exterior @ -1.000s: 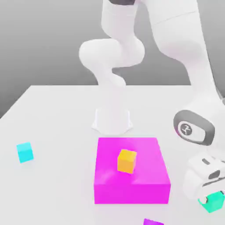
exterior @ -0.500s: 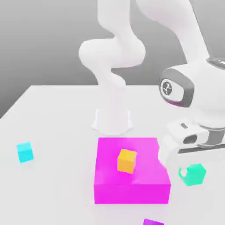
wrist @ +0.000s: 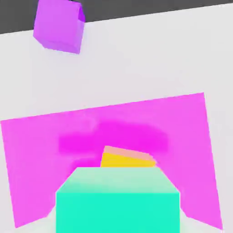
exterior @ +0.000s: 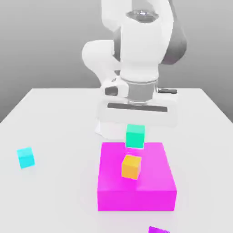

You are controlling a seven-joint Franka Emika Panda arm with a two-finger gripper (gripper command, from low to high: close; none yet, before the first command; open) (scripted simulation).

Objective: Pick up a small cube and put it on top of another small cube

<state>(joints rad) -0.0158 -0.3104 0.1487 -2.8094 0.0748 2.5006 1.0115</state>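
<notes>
The jaws (exterior: 135,132) are clamped on the green cube (exterior: 135,136), which hangs in the air under the white hand, clear of every surface. It is a small, plain, mint-teal cube with flat, unmarked faces, the upper part paler than the side facing the exterior camera. In the hand view the green cube (wrist: 118,200) sits large in the foreground, with its top face a lighter mint and its front a strong teal.

Just below it, and apart from it, stands the orange cube (exterior: 131,166), about the same size, plain and orange-yellow. It rests on the top of the magenta block (exterior: 136,191), a broad flat slab lying on the white counter (exterior: 59,191). From the hand view the orange cube (wrist: 127,158) peeks out behind the green one; whether the two line up squarely is hard to judge.

A cyan cube (exterior: 26,157) lies on the counter well off to the exterior view's left. A purple cube (exterior: 158,230) sits near the counter's front edge, past the magenta block.
</notes>
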